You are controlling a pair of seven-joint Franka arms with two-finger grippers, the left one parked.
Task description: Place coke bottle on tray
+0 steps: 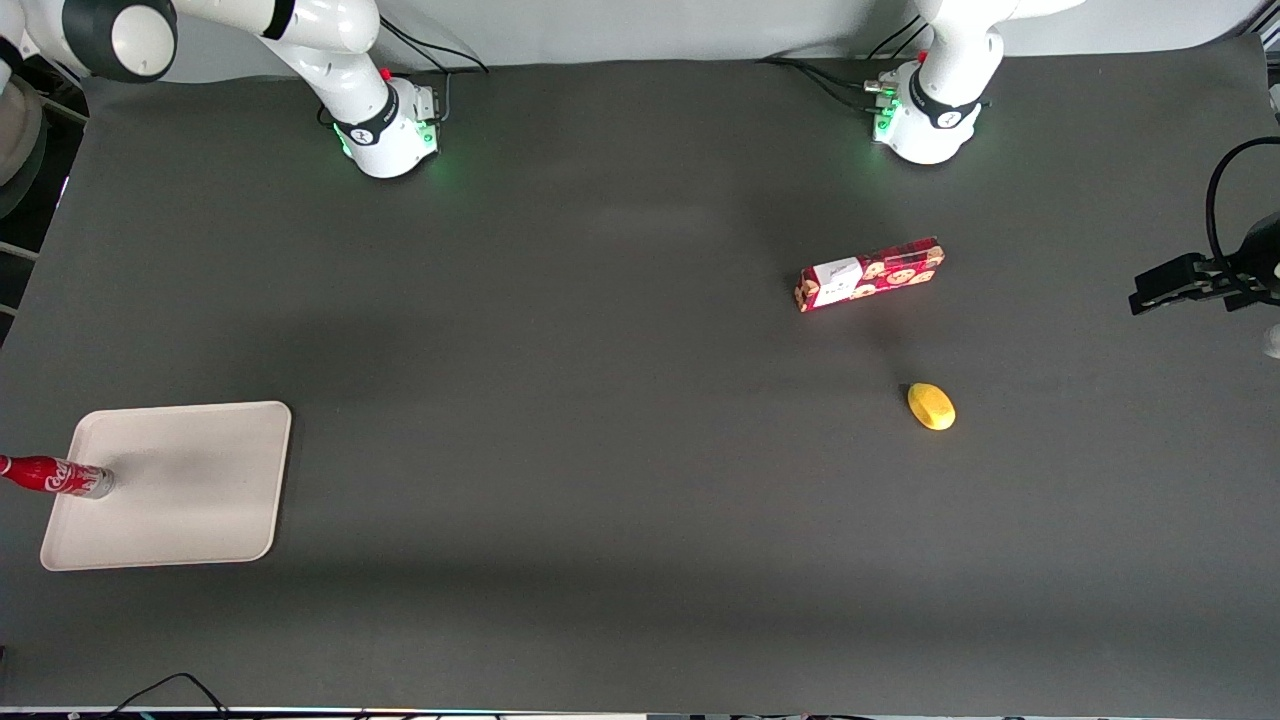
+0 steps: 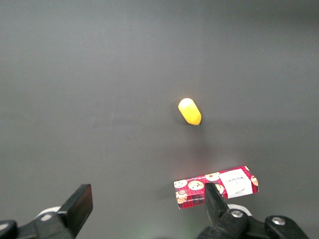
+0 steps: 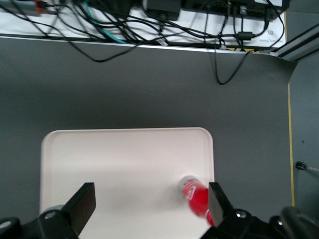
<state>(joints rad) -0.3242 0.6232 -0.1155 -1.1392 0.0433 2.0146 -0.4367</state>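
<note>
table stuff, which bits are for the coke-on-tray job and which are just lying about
For the job:
- coke bottle, standing on the tray
- tray
- gripper, open, above the tray

Lying about:
- cookie box, toward the parked arm's end
- yellow lemon-like fruit, nearer the front camera than the box

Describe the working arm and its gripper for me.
The working arm is glossy white with black joint bands, a green-lit base and black cables trailing off. Its gripper, above the flat beige rectangular tray, has two dark angular fingers.
</note>
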